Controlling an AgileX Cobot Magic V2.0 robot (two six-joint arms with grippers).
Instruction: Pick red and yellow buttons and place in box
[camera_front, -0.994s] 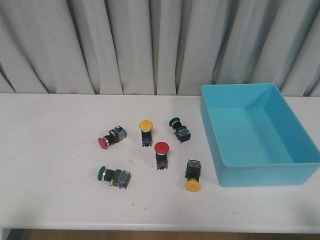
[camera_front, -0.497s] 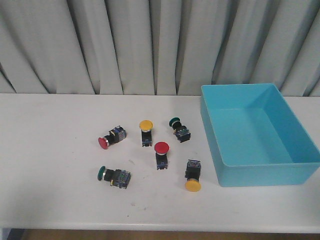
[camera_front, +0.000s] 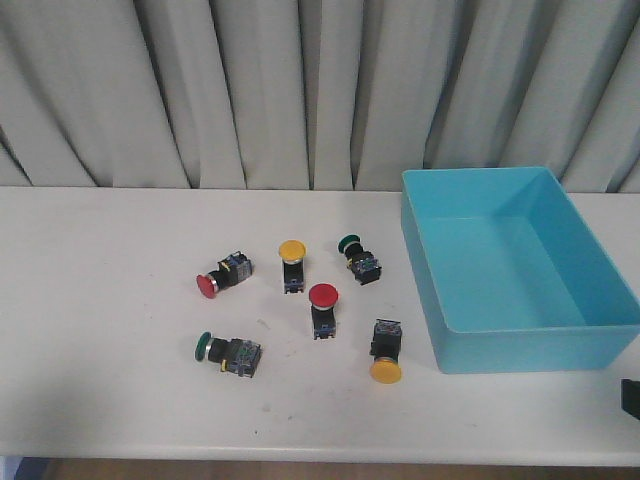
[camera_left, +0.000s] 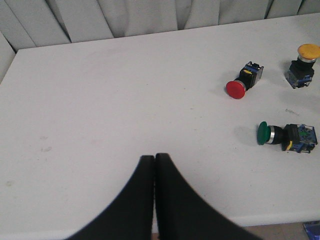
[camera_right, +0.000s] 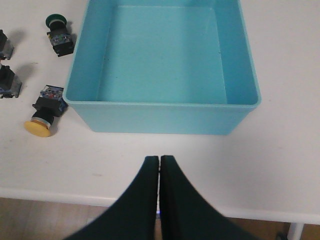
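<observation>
Two red buttons (camera_front: 208, 285) (camera_front: 322, 296) and two yellow buttons (camera_front: 291, 250) (camera_front: 385, 369) lie on the white table, left of the turquoise box (camera_front: 520, 350). The box is empty. My left gripper (camera_left: 154, 157) is shut and empty, over bare table well short of a red button (camera_left: 235, 89) and a yellow one (camera_left: 308, 50). My right gripper (camera_right: 159, 158) is shut and empty, near the table's front edge just before the box (camera_right: 165, 104). The near yellow button (camera_right: 38, 128) lies beside the box's corner.
Two green-capped buttons (camera_front: 349, 243) (camera_front: 203, 347) lie among the others; they also show in the wrist views (camera_left: 263, 134) (camera_right: 56, 21). A grey curtain hangs behind the table. A black part of the right arm (camera_front: 630, 397) shows at the front view's lower right edge.
A black part of the right arm has come into the front view at the lower right edge. The buttons and the box have not moved.
</observation>
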